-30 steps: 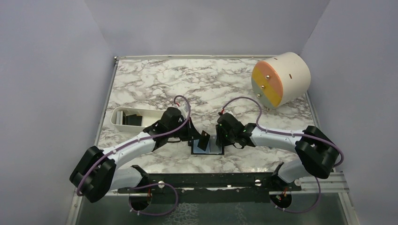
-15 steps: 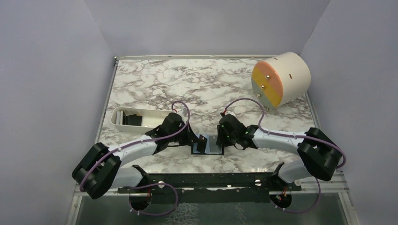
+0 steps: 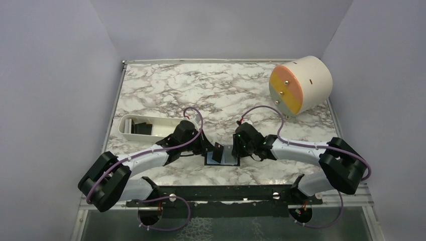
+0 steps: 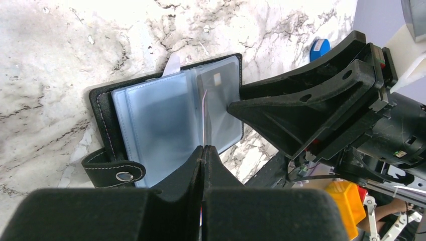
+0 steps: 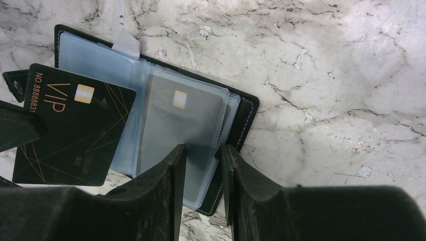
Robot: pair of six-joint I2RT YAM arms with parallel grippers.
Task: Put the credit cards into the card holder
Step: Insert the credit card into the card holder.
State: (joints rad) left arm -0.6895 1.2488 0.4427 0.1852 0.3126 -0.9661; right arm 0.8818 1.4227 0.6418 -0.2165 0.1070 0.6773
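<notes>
Edgewise, left gripper (image 4: 205, 148) pinches card (image 5: 75, 133) over card holder (image 4: 155, 125).

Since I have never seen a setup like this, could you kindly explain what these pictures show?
These are two robot arms bolted to a marble table. One picture looks down from above; the other two come from a camera on each wrist. On the table lie an open card holder, a white tray with dark cards in it, and a round drum. The left gripper is shut on a black VIP card, held on edge over the holder. The right gripper has its fingers apart at the holder's right half, apparently steadying it.
</notes>
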